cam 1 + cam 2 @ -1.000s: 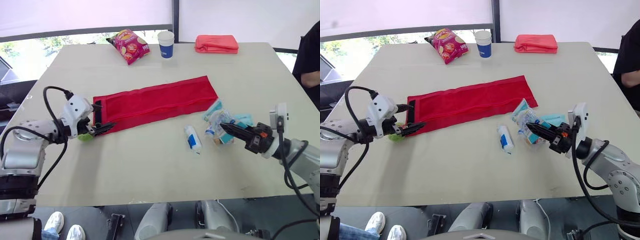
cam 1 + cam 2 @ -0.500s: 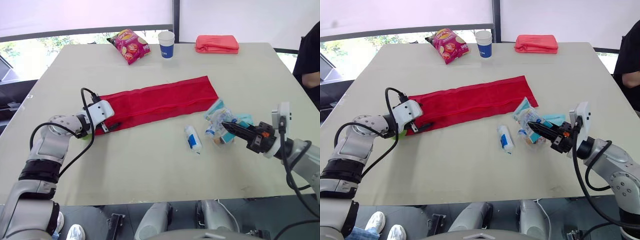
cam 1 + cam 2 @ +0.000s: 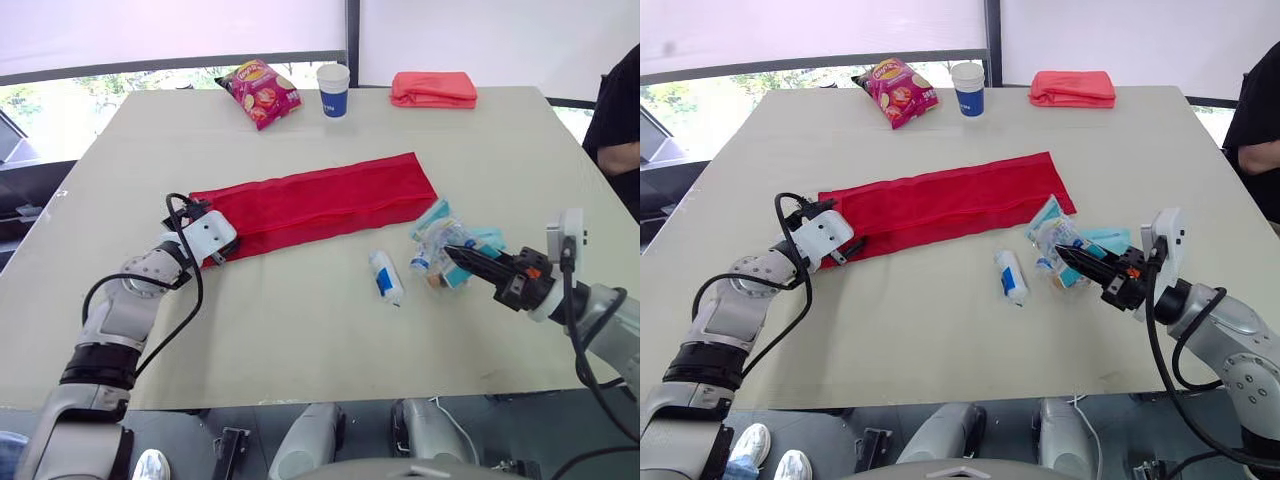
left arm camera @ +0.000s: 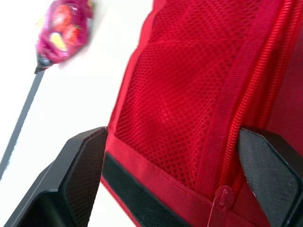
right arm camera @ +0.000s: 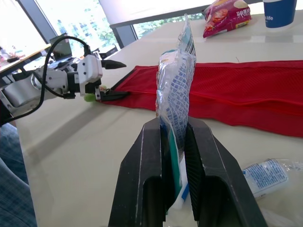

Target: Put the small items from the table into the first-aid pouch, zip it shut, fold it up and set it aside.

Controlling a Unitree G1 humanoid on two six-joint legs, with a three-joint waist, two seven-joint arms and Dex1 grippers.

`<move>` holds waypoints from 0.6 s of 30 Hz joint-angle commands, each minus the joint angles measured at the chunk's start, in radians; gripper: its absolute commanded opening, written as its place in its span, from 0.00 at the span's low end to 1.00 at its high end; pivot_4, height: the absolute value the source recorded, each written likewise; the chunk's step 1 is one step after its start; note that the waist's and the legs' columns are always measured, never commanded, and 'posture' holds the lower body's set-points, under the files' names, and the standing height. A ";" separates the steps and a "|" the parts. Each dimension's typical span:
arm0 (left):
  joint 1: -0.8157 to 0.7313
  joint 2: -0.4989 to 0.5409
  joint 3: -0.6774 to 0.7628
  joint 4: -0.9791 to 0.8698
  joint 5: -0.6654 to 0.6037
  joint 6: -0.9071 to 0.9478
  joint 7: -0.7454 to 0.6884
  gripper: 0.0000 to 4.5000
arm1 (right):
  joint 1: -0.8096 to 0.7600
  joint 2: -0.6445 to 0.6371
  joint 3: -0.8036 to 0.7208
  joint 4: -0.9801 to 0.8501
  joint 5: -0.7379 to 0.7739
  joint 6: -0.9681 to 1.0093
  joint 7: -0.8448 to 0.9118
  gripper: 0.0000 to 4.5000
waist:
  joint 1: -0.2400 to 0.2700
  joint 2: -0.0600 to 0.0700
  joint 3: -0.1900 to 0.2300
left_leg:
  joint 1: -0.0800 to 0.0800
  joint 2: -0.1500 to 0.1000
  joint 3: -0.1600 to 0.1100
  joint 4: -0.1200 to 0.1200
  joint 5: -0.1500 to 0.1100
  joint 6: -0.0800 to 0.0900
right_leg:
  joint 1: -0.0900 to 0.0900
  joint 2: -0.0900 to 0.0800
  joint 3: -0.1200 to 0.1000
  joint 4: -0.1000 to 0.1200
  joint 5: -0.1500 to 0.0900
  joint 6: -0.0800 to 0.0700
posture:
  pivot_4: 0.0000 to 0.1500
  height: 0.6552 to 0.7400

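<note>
The red mesh first-aid pouch (image 3: 320, 198) lies unfolded flat across the middle of the table. My left gripper (image 3: 212, 235) is at its left end, open, with the fingers (image 4: 80, 175) standing wide on either side of the pouch's black-edged end and the zipper pull (image 4: 220, 198) between them. To the right of the pouch, my right gripper (image 3: 457, 260) is shut on a clear packet with blue print (image 5: 174, 80), held upright. A white tube (image 3: 384, 276) and teal packets (image 3: 487, 240) lie on the table beside it.
At the far edge of the table are a pink chips bag (image 3: 258, 90), a paper cup (image 3: 332, 89) and a folded coral cloth (image 3: 433, 87). A person in black sits at the right edge (image 3: 620, 110). A small green thing (image 5: 90, 97) lies by the left gripper.
My left gripper has moved in from the near left onto the pouch's left end and turned toward it. The right gripper has stayed put with the packet.
</note>
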State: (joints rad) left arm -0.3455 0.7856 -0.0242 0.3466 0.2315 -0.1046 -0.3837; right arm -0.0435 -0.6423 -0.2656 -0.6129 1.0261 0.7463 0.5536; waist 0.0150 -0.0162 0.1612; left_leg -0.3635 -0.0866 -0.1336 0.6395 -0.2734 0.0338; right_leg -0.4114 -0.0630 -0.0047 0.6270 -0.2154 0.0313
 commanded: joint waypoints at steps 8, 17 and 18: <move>0.050 -0.042 0.014 0.008 0.053 0.030 0.103 0.98 | 0.008 -0.003 -0.024 -0.047 0.041 -0.016 -0.035 0.01 | -0.001 0.001 -0.001 | 0.000 0.000 0.001 0.002 0.000 0.000 | 0.000 0.000 0.000 0.001 0.001 0.000 | 1.00 0.99; 0.088 -0.007 -0.024 -0.097 0.081 0.123 0.000 0.98 | 0.023 0.009 -0.014 -0.059 0.031 -0.033 -0.057 0.01 | -0.003 0.003 -0.002 | 0.002 0.003 0.004 0.002 0.000 0.000 | 0.000 0.000 0.000 0.001 0.002 -0.001 | 1.00 0.99; 0.089 -0.009 -0.032 -0.106 0.075 0.129 -0.024 0.98 | 0.023 0.012 -0.012 -0.060 0.029 -0.036 -0.061 0.01 | -0.003 0.003 -0.003 | 0.002 0.003 0.005 0.002 0.000 0.000 | 0.000 0.000 0.000 0.001 0.002 -0.001 | 1.00 0.99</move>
State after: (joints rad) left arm -0.2829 0.7756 -0.0163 0.2407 0.2941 -0.0017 -0.3557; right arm -0.0223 -0.6347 -0.2643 -0.6314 1.0491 0.7358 0.4954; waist 0.0122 -0.0127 0.1584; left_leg -0.3618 -0.0841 -0.1287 0.6414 -0.2734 0.0339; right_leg -0.4114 -0.0633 -0.0047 0.6282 -0.2133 0.0307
